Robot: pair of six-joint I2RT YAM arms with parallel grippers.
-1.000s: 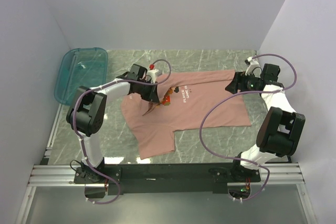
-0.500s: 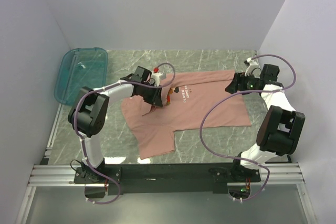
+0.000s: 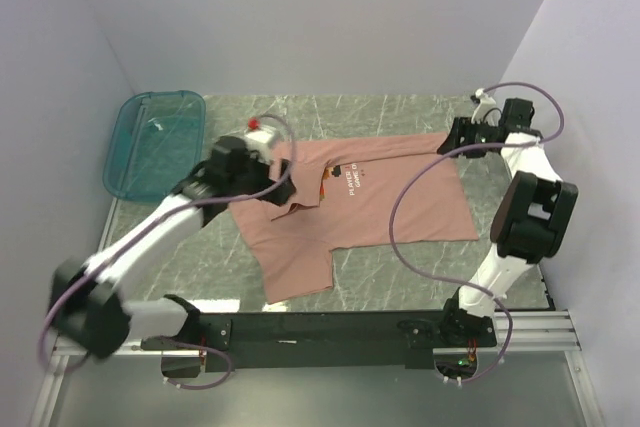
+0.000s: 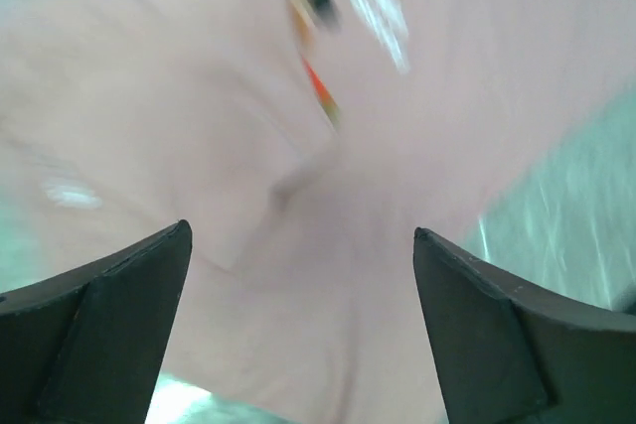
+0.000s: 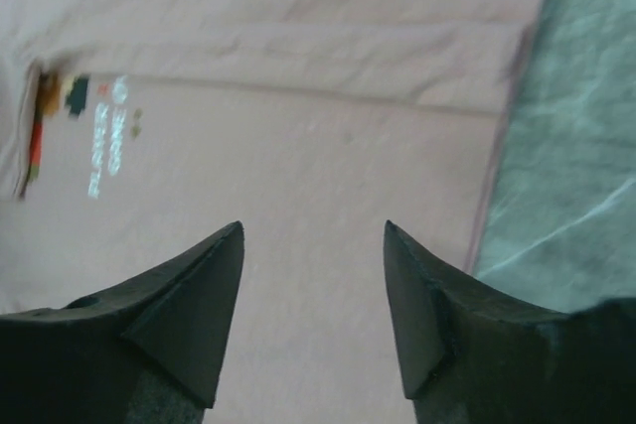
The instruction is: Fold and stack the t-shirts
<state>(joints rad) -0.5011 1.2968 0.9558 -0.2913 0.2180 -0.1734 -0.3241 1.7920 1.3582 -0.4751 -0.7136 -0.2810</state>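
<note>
- The t-shirt (image 3: 380,197) lies flat on the worktop (image 3: 330,112), with a fold beside the print.
- Left hand (image 3: 283,190) is wide and empty over that fold. Right hand (image 3: 455,137) is apart and empty at the far right corner.
- We risk the unpinned fold springing back.
- Compared with a second ago, the left hand has let go and pulled back.

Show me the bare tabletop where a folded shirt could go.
Bare green marble table runs between the salmon-pink cotton t-shirt and the back wall, and again between its near edge and the black base rail. Crowded: the left, with the teal translucent plastic bin and left arm.
</note>
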